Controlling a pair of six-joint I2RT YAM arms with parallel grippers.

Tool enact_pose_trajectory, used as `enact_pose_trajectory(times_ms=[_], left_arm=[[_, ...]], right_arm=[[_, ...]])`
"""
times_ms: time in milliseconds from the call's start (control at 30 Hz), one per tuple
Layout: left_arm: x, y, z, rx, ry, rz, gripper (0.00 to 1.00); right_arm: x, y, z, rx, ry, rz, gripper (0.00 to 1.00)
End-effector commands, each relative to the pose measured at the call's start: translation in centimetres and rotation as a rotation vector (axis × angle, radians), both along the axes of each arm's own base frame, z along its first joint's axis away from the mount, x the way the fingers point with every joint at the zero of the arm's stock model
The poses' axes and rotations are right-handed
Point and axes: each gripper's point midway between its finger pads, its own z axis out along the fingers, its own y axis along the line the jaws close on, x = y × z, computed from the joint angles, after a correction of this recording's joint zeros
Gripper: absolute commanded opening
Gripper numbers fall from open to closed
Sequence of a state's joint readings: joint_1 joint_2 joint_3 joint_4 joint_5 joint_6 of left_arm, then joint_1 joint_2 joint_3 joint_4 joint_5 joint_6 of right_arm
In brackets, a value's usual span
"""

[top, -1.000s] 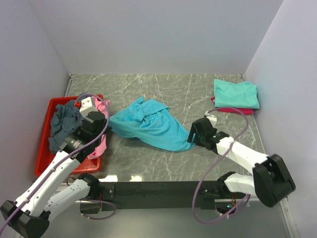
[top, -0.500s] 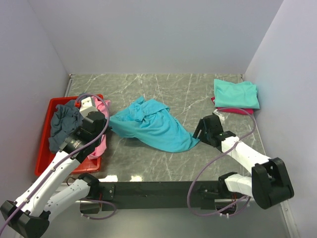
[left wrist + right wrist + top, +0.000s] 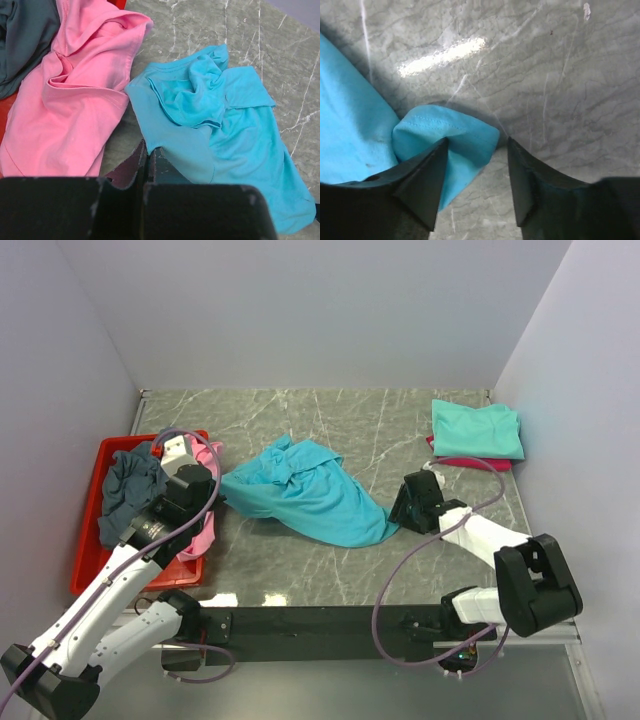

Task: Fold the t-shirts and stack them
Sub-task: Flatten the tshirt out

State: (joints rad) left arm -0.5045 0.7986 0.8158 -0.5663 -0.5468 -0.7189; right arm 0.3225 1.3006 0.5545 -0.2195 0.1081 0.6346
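The turquoise t-shirt (image 3: 310, 490) (image 3: 225, 125) lies rumpled across the middle of the table. My left gripper (image 3: 215, 488) (image 3: 148, 150) is shut at its left edge, with the hem pinched at the fingertips. My right gripper (image 3: 400, 515) (image 3: 476, 147) is open at the shirt's right corner (image 3: 445, 135). That corner lies between the jaws, against the left finger. A pink t-shirt (image 3: 80, 100) (image 3: 205, 525) hangs over the tray's edge beside a slate-grey one (image 3: 125, 490) (image 3: 25, 35). A folded mint-green t-shirt (image 3: 477, 428) sits on a crimson one (image 3: 470, 462) at the back right.
A red plastic tray (image 3: 95, 540) stands at the left, against the side wall. White walls close in the marble table (image 3: 330, 570) on the left, back and right. The black base rail (image 3: 300, 620) runs along the near edge.
My right gripper has shifted slightly right, and its jaws have narrowed around the turquoise shirt's corner. The left arm has not moved.
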Motion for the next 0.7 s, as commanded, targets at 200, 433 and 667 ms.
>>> enact_pose_trajectory(times_ms=[200,433,667], left_arm=[[0.4,0.0,2.4,-0.024,-0.062,0.006,0.01],[1.1,0.2,4.9,-0.020,-0.121,0.015,0.01],[4.4,-0.1,11.9,-0.071,-0.259,-0.026,0.01]], right_arm=[[2.0,0.5,0.4,-0.005,-0.009,0.007,0.16],[4.4,-2.1,7.1,-0.120,-0.155,-0.038,0.00],[7.2,-5.0,19.9,-0.204,-0.409,-0.082,0.00]])
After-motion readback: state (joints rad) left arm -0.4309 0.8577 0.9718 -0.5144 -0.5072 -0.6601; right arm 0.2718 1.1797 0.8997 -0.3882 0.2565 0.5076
